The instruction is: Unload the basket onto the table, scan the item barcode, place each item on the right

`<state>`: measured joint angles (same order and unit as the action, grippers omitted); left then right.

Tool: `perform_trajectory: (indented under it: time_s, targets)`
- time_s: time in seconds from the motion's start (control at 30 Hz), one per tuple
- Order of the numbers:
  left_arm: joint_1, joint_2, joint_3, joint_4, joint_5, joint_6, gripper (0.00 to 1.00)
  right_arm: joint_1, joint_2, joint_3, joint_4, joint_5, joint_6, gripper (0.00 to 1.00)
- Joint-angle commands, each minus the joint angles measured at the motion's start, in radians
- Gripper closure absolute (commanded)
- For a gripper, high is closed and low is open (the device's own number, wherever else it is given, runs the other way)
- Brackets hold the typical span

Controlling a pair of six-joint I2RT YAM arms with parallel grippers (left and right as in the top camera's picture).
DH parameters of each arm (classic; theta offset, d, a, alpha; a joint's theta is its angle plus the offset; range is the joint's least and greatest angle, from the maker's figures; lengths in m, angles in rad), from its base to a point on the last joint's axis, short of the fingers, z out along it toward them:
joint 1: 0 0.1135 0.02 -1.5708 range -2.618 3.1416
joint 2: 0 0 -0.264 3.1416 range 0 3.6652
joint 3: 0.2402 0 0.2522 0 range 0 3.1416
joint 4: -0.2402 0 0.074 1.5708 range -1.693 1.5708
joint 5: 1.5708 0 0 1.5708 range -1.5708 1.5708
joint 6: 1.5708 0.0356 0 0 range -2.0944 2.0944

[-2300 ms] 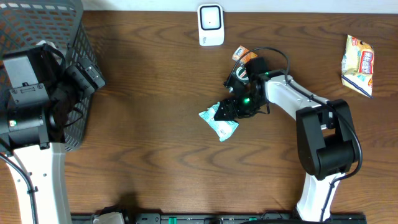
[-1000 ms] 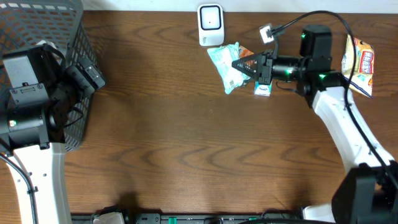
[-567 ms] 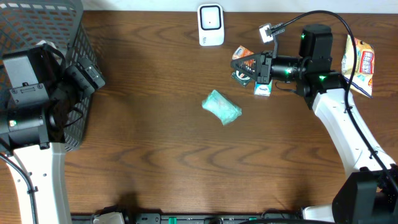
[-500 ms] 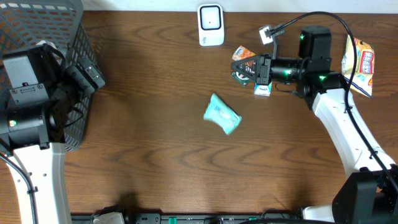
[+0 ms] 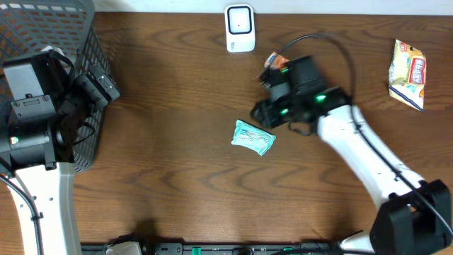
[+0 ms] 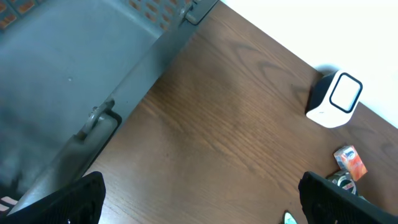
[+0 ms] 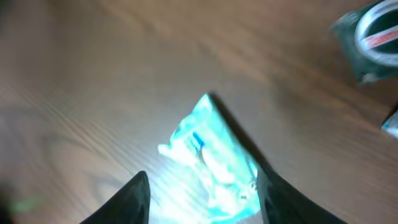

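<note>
Teal packet (image 5: 253, 137) lying loose on counter (image 5: 177, 177), well apart from white scanner (image 5: 240, 28). Right claw (image 5: 260, 115) poised over it, jaws parted, empty. Left claw (image 6: 202, 208) wide open by basket (image 5: 42, 28). Pickup and scan judged outstanding.

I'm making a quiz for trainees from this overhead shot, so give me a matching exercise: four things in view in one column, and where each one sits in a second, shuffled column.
Things:
1. teal packet
2. white scanner
3. yellow snack bag
4. grey basket

Places:
A. far right, near the back edge of the table
B. left end
C. middle, lying on the wood
D. back edge, near the centre

Pairs: 1-C, 2-D, 3-A, 4-B.
</note>
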<state>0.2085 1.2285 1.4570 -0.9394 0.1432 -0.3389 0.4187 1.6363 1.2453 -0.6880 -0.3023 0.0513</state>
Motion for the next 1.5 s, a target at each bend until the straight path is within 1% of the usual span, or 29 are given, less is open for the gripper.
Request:
perform_trajectory:
  time_s: [0.0,0.07,0.1,0.17,0.33,0.5,0.57,0.67,0.97,1.0,1.1,1.2,1.3,1.37,1.47]
  targets:
    - [0.005,0.000,0.001,-0.002,-0.010,0.013,0.02,0.150,0.031,0.002,-0.069,0.286,-0.054,0.49]
    - [0.005,0.000,0.001,-0.002,-0.010,0.013,0.02,0.218,0.045,0.002,-0.105,0.382,-0.053,0.47]
    - [0.005,0.000,0.001,-0.002,-0.010,0.013,0.02,0.262,0.057,0.002,-0.126,0.446,-0.053,0.43]
    - [0.005,0.000,0.001,-0.002,-0.010,0.013,0.02,0.329,0.089,0.002,-0.144,0.543,-0.053,0.41]
    - [0.005,0.000,0.001,-0.002,-0.010,0.013,0.02,0.428,0.195,0.002,-0.126,0.705,-0.053,0.41]
    - [0.005,0.000,0.001,-0.002,-0.010,0.013,0.02,0.461,0.329,0.002,-0.094,0.850,-0.037,0.41]
    - [0.005,0.000,0.001,-0.002,-0.010,0.013,0.02,0.462,0.371,0.002,-0.088,0.939,-0.018,0.41]
    - [0.005,0.000,0.001,-0.002,-0.010,0.013,0.02,0.462,0.395,0.002,-0.089,1.057,-0.003,0.41]
    - [0.005,0.000,0.001,-0.002,-0.010,0.013,0.02,0.444,0.395,0.002,-0.044,0.986,-0.024,0.45]
    - [0.005,0.000,0.001,-0.002,-0.010,0.013,0.02,0.436,0.397,0.002,-0.031,0.965,-0.039,0.46]
    - [0.005,0.000,0.001,-0.002,-0.010,0.013,0.02,0.410,0.406,0.002,0.009,0.873,-0.144,0.46]
    - [0.005,0.000,0.001,-0.002,-0.010,0.013,0.02,0.361,0.420,0.002,0.035,0.849,-0.217,0.45]
    - [0.005,0.000,0.001,-0.002,-0.010,0.013,0.02,0.312,0.420,0.002,0.063,0.835,-0.225,0.45]
    - [0.005,0.000,0.001,-0.002,-0.010,0.013,0.02,0.285,0.420,0.002,0.067,0.777,-0.225,0.50]
    - [0.005,0.000,0.001,-0.002,-0.010,0.013,0.02,0.243,0.420,0.002,0.056,0.614,-0.224,0.69]
